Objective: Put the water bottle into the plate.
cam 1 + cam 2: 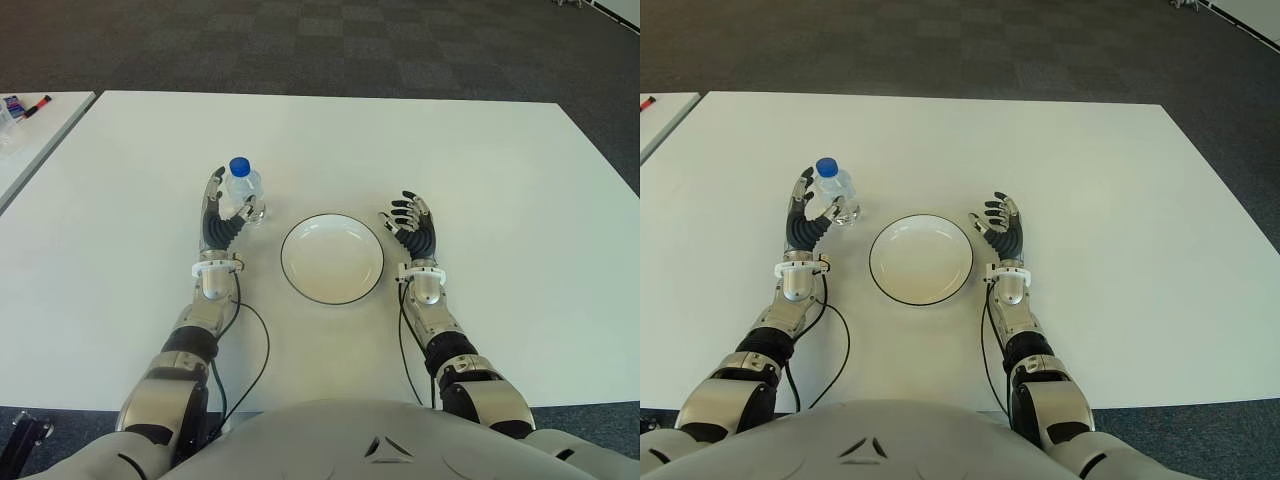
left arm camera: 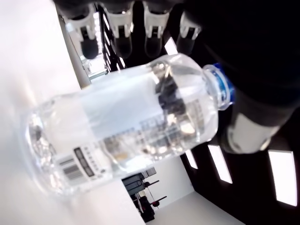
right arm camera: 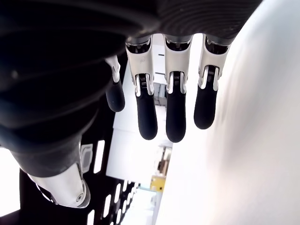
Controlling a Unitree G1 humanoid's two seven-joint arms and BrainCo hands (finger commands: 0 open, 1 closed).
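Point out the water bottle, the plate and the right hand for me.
Clear plastic water bottle with blue cap [image 1: 243,192]: left eye view, on its transparent body below the cap.
Round white plate with dark rim [image 1: 332,258]: left eye view, on its bare centre.
Right hand [image 1: 411,225]: left eye view, on its middle.

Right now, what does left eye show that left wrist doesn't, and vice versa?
Only the left eye view: the empty plate at the table's centre, the right hand open beside the plate on its right, and markers on a neighbouring table at far left.

Only the left wrist view: the bottle's label and barcode, and ceiling lights behind.

Both: the water bottle with its blue cap, upright on the table left of the plate, and the left hand around it.
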